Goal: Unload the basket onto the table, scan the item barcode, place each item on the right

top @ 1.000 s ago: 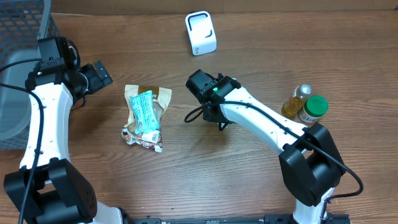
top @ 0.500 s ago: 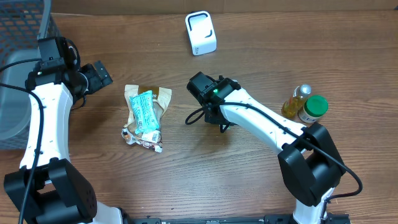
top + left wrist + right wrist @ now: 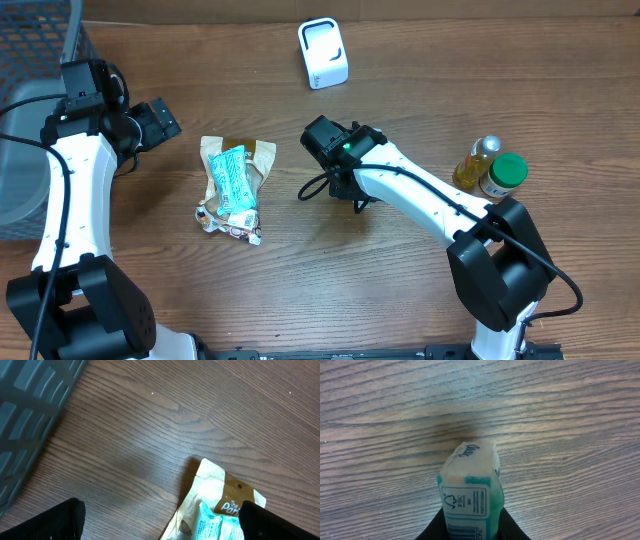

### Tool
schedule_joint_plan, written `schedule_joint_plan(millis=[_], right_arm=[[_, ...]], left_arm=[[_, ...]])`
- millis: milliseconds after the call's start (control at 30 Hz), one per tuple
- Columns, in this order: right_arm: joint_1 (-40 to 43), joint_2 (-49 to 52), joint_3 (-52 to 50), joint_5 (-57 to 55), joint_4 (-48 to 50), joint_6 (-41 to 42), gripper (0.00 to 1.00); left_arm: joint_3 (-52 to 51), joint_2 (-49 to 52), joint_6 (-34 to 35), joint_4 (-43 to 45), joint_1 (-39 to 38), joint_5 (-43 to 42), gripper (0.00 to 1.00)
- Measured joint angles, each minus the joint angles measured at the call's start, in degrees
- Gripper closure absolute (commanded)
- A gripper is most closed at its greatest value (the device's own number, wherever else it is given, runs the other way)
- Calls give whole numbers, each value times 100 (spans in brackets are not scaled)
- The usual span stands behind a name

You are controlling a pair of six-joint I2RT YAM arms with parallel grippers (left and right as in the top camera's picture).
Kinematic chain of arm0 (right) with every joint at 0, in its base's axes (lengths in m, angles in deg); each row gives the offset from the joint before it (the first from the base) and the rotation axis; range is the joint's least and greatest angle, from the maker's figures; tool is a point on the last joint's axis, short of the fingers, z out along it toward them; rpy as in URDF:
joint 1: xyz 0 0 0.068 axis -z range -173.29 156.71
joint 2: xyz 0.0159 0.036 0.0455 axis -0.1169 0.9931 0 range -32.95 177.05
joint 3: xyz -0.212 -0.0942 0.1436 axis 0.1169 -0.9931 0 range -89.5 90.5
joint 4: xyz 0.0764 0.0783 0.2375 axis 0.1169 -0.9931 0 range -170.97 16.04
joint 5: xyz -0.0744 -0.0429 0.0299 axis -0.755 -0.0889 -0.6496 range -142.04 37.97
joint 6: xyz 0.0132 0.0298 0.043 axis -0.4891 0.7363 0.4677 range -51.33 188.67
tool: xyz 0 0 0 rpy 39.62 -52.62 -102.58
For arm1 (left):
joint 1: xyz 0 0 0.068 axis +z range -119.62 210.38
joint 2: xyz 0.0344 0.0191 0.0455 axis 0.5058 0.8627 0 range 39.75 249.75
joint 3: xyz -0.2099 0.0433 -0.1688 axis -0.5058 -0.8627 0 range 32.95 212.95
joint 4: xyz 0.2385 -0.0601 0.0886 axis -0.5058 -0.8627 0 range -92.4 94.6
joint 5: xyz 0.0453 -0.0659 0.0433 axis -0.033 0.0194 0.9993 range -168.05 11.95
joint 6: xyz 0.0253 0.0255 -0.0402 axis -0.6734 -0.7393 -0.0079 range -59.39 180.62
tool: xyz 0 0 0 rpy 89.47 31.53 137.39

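1. Barely anything is shifting since a second ago: the right arm is sitting a touch nearer the front edge in the overhead view, and everything else is lying as before.
2. The pack [image 3: 470,492] is hanging in the right gripper [image 3: 470,532], whose dark fingers [image 3: 432,532] are pinching its two sides over bare table [image 3: 580,420]. Whether it is touching the wood is not showing.
3. It is looking like a soft, slightly puffy block in glossy film, white with teal bands, its far end rounded and creased.
4. A white printed panel is facing the wrist camera. Black bars are peeking in below it, cut off by the frame, and the small print is blurring out.
5. From overhead the pack is hiding under the right arm, well apart from the scanner [image 3: 323,52], a white rounded box with a pale face edged by dark lines.
6. The left gripper [image 3: 165,118] is hovering spread wide and empty near the pouch [image 3: 238,155]. Only its blurred black tips [image 3: 50,522] are showing in its own view.
7. The pouch, tan and matte, is lying flat under a shiny teal bar [image 3: 232,178], with a crinkled wrapper [image 3: 228,222] at the near end.
8. A yellow bottle [image 3: 478,160] and a green-lidded jar [image 3: 503,172] are standing together at the right.
9. A grey-blue plastic basket [image 3: 40,40] is running off the left corner, and the table is showing a streaky brown wood grain.
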Motion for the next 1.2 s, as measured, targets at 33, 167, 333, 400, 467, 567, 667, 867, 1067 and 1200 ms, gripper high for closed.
schedule_joint_plan(millis=[33, 167, 333, 400, 467, 567, 667, 867, 1067, 1200], right_arm=[[2, 0, 0, 2, -11, 0, 81], [0, 0, 0, -15, -20, -2, 80], [2, 0, 0, -17, -26, -66, 80], [0, 0, 0, -15, -26, -83, 80], [0, 0, 0, -17, -31, -85, 80], [0, 0, 0, -17, -35, -85, 76], [0, 0, 0, -17, -37, -105, 73], [0, 0, 0, -17, -35, -101, 67], [2, 0, 0, -20, -35, -120, 53], [0, 0, 0, -22, -9, -127, 41]], left_arm=[[0, 0, 0, 0, 0, 0, 0], [0, 0, 0, 0, 0, 0, 0], [0, 0, 0, 0, 0, -2, 0], [0, 0, 0, 0, 0, 0, 0], [0, 0, 0, 0, 0, 0, 1], [0, 0, 0, 0, 0, 0, 0], [0, 0, 0, 0, 0, 0, 1], [0, 0, 0, 0, 0, 0, 0], [0, 0, 0, 0, 0, 0, 0], [0, 0, 0, 0, 0, 0, 0]])
